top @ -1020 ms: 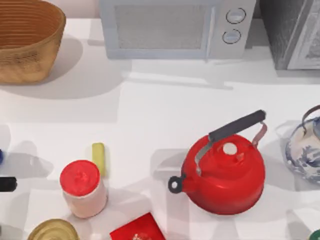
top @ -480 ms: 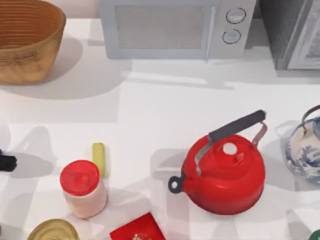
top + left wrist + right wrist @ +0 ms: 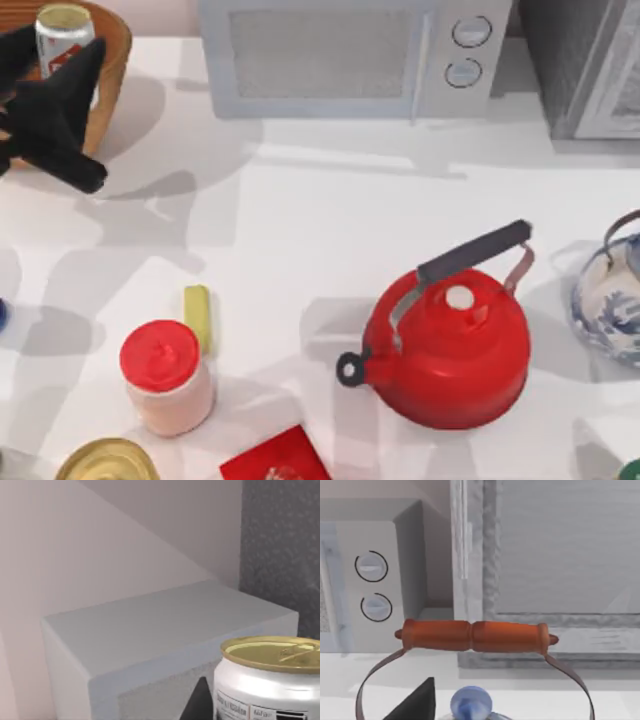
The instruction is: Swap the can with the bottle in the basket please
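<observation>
The left gripper [image 3: 55, 50] has moved from the tabletop's [image 3: 300, 220] left edge to the far left corner, where it now hangs over the basket [image 3: 112, 45]. A drink can [image 3: 64, 28], not seen before, now shows between its fingers.

Counted, there is one of each:
- one basket
- one drink can
- one other can [image 3: 107, 461]
- one red-lidded jar [image 3: 165, 375]
- one yellow-green stick [image 3: 197, 316]
- one red kettle [image 3: 450, 350]
- one blue-and-white teapot [image 3: 610, 300]
- one microwave [image 3: 340, 55]
- one red packet [image 3: 275, 458]

The left gripper is narrowed around the drink can, one dark finger on each side of its white body. The drink can stands upright with its olive-yellow lid on top, above the basket's rim. In the left wrist view the drink can [image 3: 270, 680] stands before the microwave [image 3: 150, 645].

The other can sits at the tabletop's near left corner, gold top up, just beside the jar and well apart from the basket.

The right gripper [image 3: 415, 702] hangs in front of the teapot's orange handle [image 3: 472, 636] at the right edge. How far open it is cannot be told.
</observation>
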### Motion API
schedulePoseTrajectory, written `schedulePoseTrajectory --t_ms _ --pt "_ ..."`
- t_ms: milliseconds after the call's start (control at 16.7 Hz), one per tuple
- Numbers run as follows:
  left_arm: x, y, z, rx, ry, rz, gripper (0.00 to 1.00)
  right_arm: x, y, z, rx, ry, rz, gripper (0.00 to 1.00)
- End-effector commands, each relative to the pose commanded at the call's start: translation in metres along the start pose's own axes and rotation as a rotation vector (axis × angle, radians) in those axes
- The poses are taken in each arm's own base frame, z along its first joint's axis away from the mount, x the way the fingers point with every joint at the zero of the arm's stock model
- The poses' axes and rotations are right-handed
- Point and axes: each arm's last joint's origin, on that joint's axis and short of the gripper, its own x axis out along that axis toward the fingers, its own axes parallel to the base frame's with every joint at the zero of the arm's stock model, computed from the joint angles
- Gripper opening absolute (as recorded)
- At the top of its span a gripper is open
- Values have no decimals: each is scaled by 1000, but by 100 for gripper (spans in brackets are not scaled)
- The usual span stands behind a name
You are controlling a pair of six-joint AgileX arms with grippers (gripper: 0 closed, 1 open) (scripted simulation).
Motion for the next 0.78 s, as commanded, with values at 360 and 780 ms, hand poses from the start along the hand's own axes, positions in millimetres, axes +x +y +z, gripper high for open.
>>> schedulePoseTrajectory --t_ms 360,780 --pt "126 12 -43 -13 3 -411 0 0 0 0 0 0 0 100" --pt "218 -12 -182 -51 29 -816 0 0 0 0 0 0 0 100"
